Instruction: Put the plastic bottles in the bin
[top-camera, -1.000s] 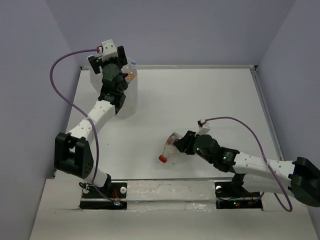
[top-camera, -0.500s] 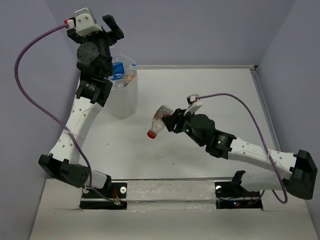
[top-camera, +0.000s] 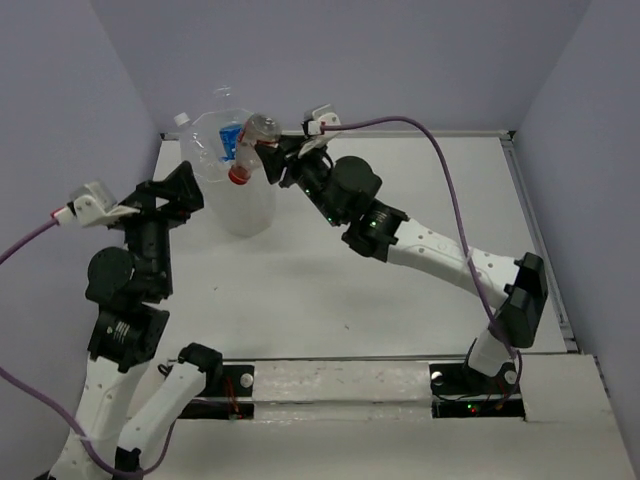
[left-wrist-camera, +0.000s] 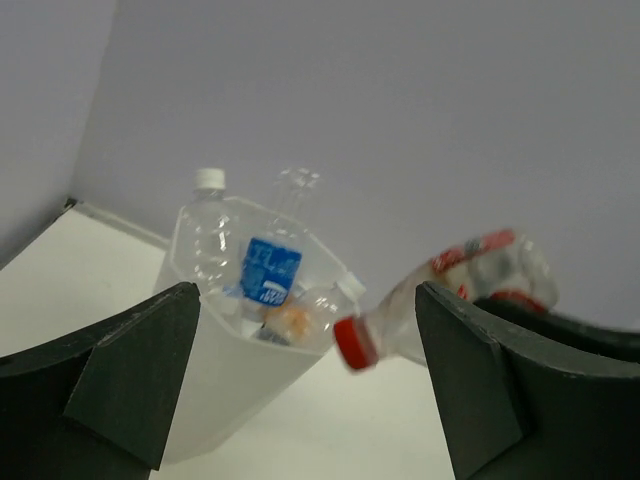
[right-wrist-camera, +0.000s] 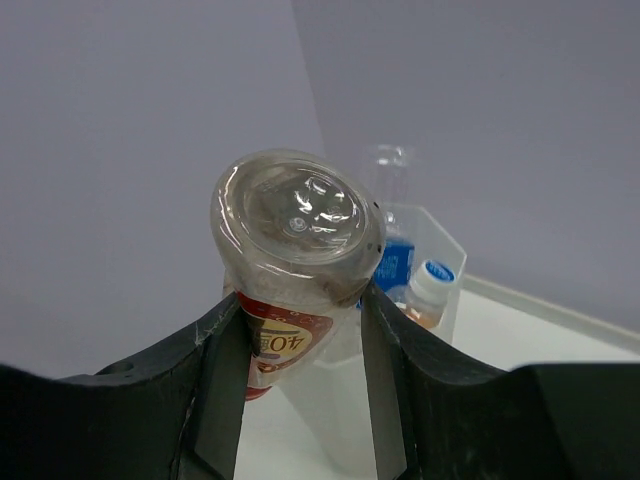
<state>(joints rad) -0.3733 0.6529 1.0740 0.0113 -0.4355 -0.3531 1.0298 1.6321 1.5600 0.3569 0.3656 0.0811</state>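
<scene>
My right gripper is shut on the red-capped bottle. It holds the bottle tilted, cap down, at the right rim of the bin. Inside the bin stand a blue-labelled bottle, a clear white-capped bottle and an orange bottle. My left gripper hangs open and empty, pulled back to the near left of the bin and facing it.
The bin sits in the table's far left corner, close to the purple back wall and left wall. A raised table edge runs along the right side. The right arm stretches diagonally across the table.
The right arm has lifted the red-capped bottle from the table's middle up to the bin's rim. The left arm has drawn back from above the bin toward the near left, still open.
</scene>
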